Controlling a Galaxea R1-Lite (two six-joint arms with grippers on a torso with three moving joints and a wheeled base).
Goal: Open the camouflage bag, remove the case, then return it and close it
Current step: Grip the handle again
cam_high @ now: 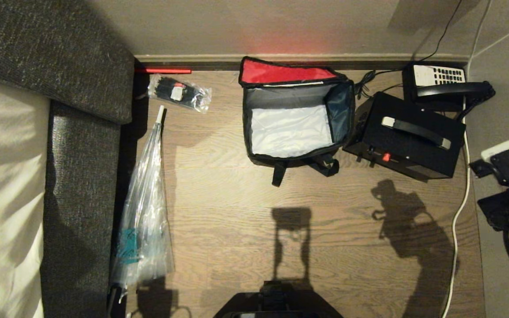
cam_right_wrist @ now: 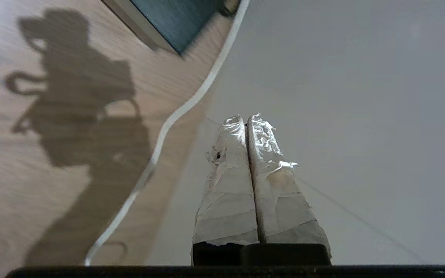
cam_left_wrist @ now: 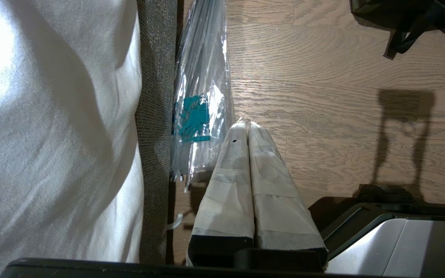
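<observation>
**Bag open and empty, case set out beside it, both grippers pressed shut**

While the head view takes in the whole floor, only the right gripper's hand shows there, at the right edge; arm shadows fall across the brown wood-grain floor.

The boxy camouflage bag with black sides and straps stands open near the far skirting board, its red inner lid folded back toward the wall and its silvery lining bare. Nothing lies inside it. Just beside the bag, on the robot's right, sits the black rectangular hard case, with a dark carry handle on pale mounts and a small red part on its near edge. Behind the case rests a black desk telephone with a white keypad, and a white cable runs along the floor edge on that side.

On the robot's left lie a small clear packet of black ties, a folded clear plastic umbrella and the grey fabric edge of a bed.

Only the left wrist view shows the left gripper: taped fingers pressed together, empty, well above the floor beside the umbrella and the bed's white sheet.

The right wrist view shows the right gripper: taped fingers likewise together, empty, in front of the pale wall beyond the white cable, well apart from the bag.
</observation>
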